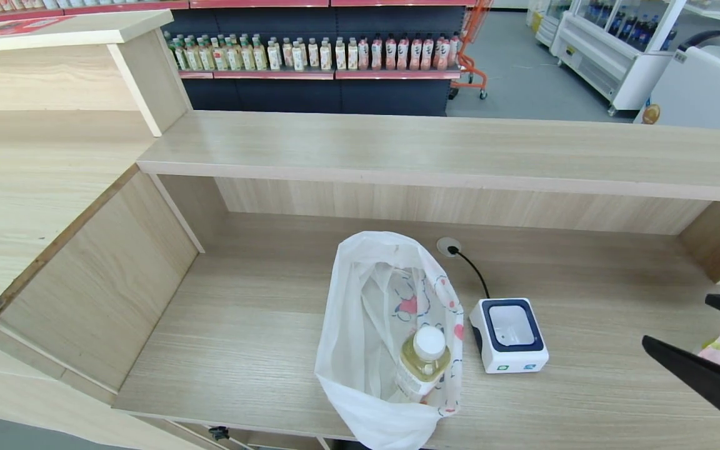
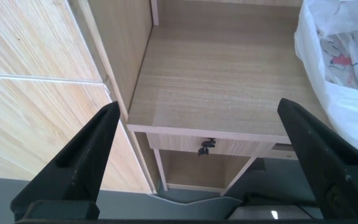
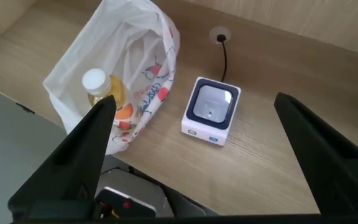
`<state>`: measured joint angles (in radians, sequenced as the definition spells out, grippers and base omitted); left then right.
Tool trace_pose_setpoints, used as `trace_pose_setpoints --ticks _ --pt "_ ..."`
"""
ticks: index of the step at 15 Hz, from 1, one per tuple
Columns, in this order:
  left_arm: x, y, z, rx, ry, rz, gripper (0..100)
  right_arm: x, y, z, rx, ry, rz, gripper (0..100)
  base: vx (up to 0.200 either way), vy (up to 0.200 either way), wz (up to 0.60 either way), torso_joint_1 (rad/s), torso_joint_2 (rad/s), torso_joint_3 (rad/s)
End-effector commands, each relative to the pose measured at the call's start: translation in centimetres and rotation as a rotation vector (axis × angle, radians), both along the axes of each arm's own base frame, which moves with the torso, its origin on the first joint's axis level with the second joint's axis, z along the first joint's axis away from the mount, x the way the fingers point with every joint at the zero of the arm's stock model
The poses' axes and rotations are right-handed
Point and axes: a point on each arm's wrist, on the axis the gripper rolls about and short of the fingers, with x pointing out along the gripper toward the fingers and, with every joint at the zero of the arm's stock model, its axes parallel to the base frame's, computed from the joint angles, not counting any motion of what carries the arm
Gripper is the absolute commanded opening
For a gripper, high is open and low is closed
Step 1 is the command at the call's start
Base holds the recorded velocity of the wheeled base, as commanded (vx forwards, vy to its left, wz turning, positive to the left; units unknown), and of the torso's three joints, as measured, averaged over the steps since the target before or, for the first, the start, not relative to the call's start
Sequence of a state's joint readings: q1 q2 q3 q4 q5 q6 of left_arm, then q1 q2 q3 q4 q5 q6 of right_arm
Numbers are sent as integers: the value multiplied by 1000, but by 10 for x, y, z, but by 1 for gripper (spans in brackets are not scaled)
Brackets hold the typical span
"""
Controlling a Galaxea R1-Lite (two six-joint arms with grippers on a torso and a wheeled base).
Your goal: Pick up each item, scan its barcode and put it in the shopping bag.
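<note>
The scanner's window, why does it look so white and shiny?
Head view: the window of the scanner is a pale, bright patch inside its dark frame, probably room light bouncing off the glass. Right wrist view: the same window looks grey-white and shiny. Both views: the counter around it is evenly lit, without hard shadows.

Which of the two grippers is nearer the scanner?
The right gripper: it hangs right of the scanner, while the left gripper is off the counter's front left edge, beyond the shopping bag.

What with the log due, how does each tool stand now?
Left tool: open, holding nothing.
Right tool: open, holding nothing.
</note>
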<state>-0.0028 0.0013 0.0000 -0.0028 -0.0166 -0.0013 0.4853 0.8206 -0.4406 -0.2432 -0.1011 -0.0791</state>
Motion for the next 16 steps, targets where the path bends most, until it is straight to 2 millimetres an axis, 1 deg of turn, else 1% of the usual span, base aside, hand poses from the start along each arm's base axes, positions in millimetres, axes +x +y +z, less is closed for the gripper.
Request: trace_pose_setpoints --ticks 1,3,6,7,9,12,16 --pt "0 0 0 4 0 -1 100 -15 -11 1 15 -30 -30 100 -200 -200 0 2 2 -2" --pt "0 0 0 1 0 -1 100 -18 -15 0 21 -25 -83 100 -200 -200 0 10 2 2" --pt "0 0 0 1 0 -1 100 -11 -19 3 77 6 -183 100 -200 -200 0 4 4 -1" --pt "0 0 0 0 0 -1 100 -6 -22 3 106 31 -241 100 0 0 0 0 0 0" --pt "0 0 0 3 0 -1 100 0 -23 6 140 44 -282 100 0 0 0 0 0 0" --pt "0 0 0 4 0 -1 100 7 -27 5 158 69 -345 100 0 -200 0 7 6 1" --pt "0 0 0 6 0 -1 100 22 -38 0 208 129 -491 100 0 -200 0 7 4 5"
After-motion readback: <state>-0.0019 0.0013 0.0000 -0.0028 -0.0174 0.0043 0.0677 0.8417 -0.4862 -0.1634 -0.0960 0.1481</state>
